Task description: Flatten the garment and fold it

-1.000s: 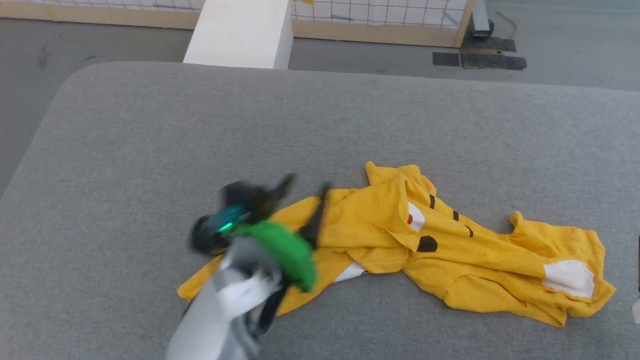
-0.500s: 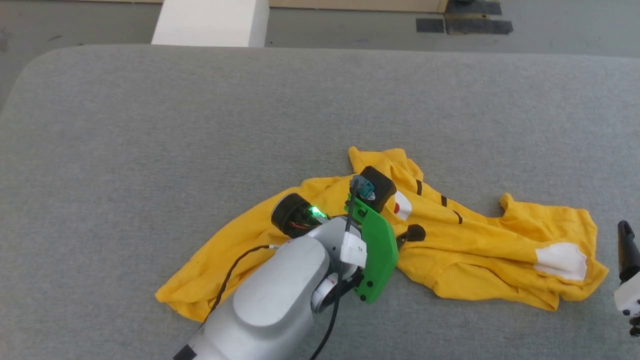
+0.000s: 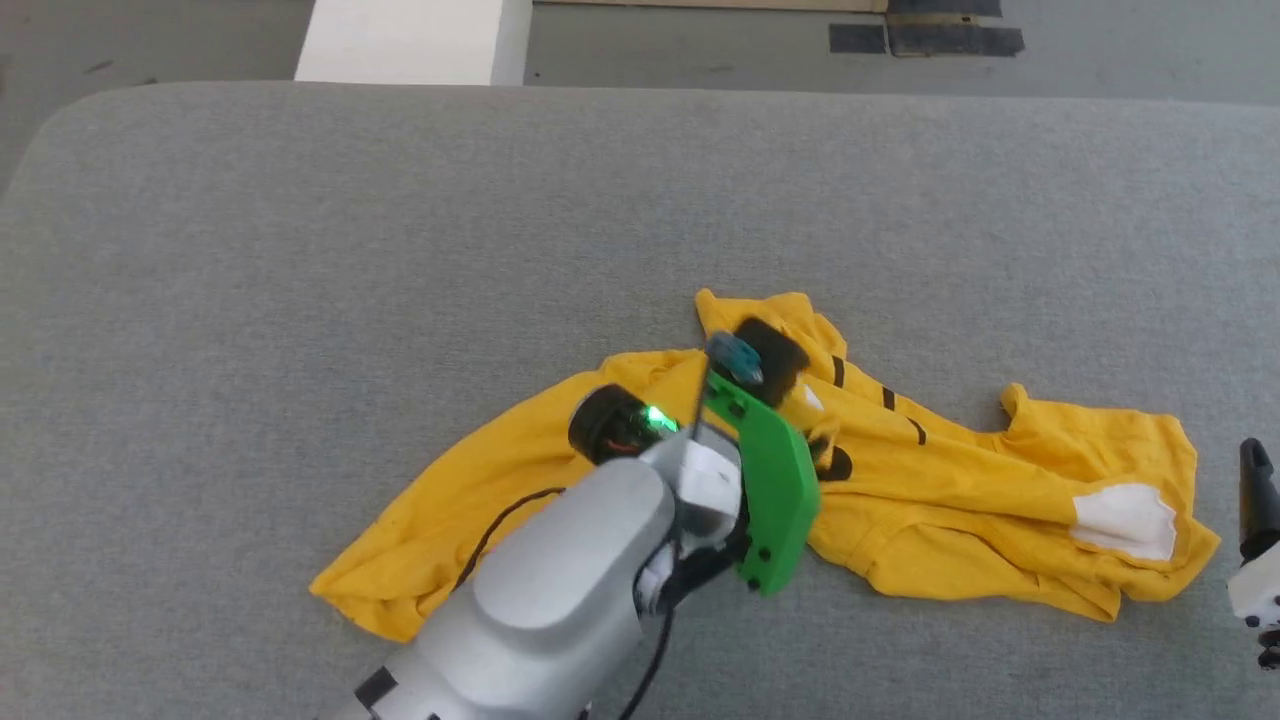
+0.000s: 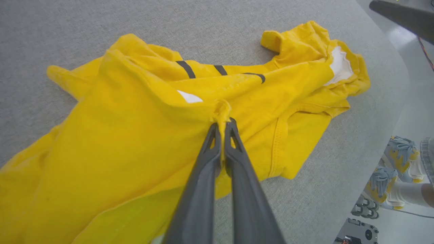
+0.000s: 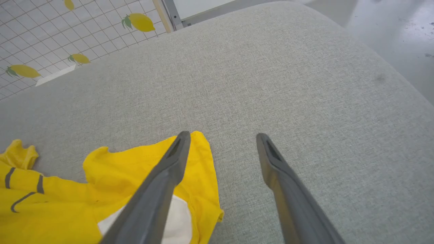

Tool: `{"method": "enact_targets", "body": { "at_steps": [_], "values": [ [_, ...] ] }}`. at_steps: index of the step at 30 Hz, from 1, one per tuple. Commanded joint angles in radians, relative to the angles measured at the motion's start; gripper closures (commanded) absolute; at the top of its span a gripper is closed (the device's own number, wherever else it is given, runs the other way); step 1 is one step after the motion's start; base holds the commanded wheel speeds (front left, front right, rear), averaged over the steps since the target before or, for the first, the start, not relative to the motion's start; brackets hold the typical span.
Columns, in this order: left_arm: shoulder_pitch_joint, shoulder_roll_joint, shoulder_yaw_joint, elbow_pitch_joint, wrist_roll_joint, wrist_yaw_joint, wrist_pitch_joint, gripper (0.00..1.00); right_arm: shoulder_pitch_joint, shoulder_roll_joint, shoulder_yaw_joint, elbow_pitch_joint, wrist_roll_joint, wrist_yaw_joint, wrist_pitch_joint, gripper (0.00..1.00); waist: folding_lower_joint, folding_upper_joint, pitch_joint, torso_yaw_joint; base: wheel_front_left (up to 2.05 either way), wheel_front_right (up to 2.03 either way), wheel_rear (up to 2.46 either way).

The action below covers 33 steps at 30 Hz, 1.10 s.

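Observation:
The bright yellow garment (image 3: 960, 500) lies crumpled on the grey padded table (image 3: 400, 250), with black stripes, white patches and a black nose print showing. My left arm reaches over its middle, and the green wrist bracket (image 3: 770, 490) hides the fingers in the head view. In the left wrist view my left gripper (image 4: 222, 123) is shut on a pinched ridge of the garment (image 4: 135, 135), which bunches up at the tips. My right gripper (image 5: 223, 136) hangs open over the garment's right end (image 5: 135, 166); one of its fingers (image 3: 1252, 490) shows at the head view's right edge.
A white block (image 3: 410, 40) and black floor tape (image 3: 925, 38) lie beyond the table's far edge. A person's shoes (image 4: 386, 179) stand on the floor past the table's rounded edge. A lemon-print tiled panel (image 5: 34, 34) stands behind the table.
The camera tilted down early on. My left arm swung from the garment's left part to its middle and shut on fabric. The right gripper came into view.

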Motion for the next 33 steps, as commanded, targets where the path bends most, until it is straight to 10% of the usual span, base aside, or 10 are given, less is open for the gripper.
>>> {"method": "enact_targets", "body": {
  "at_steps": [1,6,17,24,25,26,33],
  "values": [
    [-0.03,0.002,0.026,-0.019,-0.028,0.019,-0.035,1.0,-0.016,0.0,0.005,0.003,-0.006,0.004,-0.007,0.0,-0.0001,-0.0001,-0.015,0.016,0.0,0.0,0.0],
    [-0.103,0.058,0.18,-0.027,-0.051,0.107,-0.123,1.0,-0.021,0.0,0.016,-0.001,-0.008,0.004,-0.007,0.0,-0.0001,-0.0001,-0.016,0.027,0.0,0.0,0.0],
    [-0.217,0.428,0.538,0.138,-0.04,0.359,-0.251,1.0,-0.045,0.0,0.059,-0.024,-0.012,0.004,-0.011,0.0,-0.0001,-0.0001,0.065,-0.02,0.0,0.0,0.0],
    [-0.073,0.456,0.657,0.139,-0.137,0.434,-0.255,1.0,-0.037,0.0,0.056,-0.028,-0.016,0.004,-0.013,0.0,-0.0001,-0.0001,0.074,0.012,0.0,0.0,0.0],
    [-0.062,0.444,0.673,0.125,-0.156,0.427,-0.269,0.69,-0.04,0.0,0.059,-0.03,-0.016,0.004,-0.013,0.0,-0.0001,-0.0001,0.073,0.017,0.0,0.0,0.0],
    [-0.049,0.428,0.694,0.101,-0.179,0.417,-0.293,0.0,-0.043,0.0,0.067,-0.032,-0.018,0.004,-0.014,0.0,-0.0001,-0.0001,0.069,0.024,0.0,0.0,0.0],
    [0.067,0.445,0.689,-0.116,-0.086,0.29,-0.597,0.0,-0.042,0.0,0.186,-0.033,-0.024,0.004,-0.006,0.0,-0.0001,-0.0001,0.016,0.054,0.0,0.0,0.0]
  ]
}}
